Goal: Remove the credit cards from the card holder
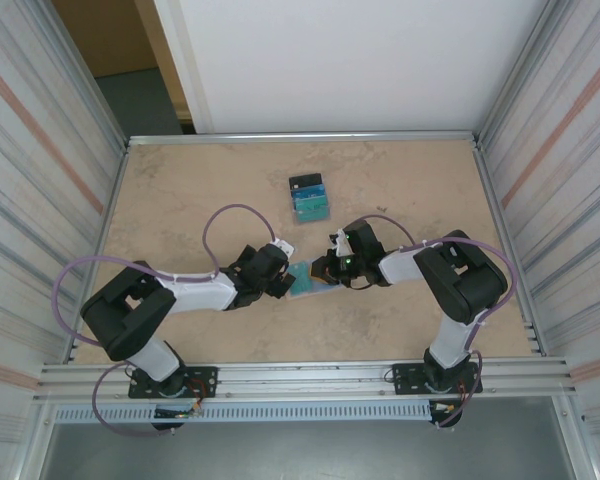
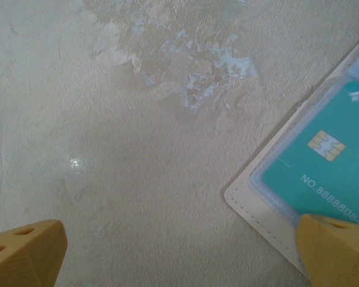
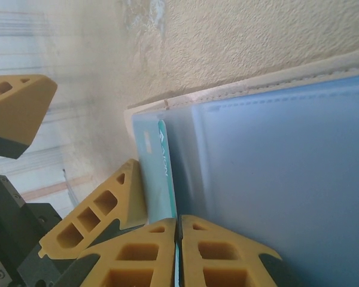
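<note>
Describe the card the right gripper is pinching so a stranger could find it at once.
At the middle of the table lies an open card holder. The teal card sits in its clear pocket, one edge pinched by the right gripper. Unlike the cards stacked farther back, it is inside the holder.

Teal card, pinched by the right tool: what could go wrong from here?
1. The right tool is shut on only the thin edge of the teal card, so it may slip off.
2. The left tool is open, one finger over a corner of the card holder; if it presses weakly, the holder may drag along.
3. That finger seems to overlap the card too and could pin it.
</note>
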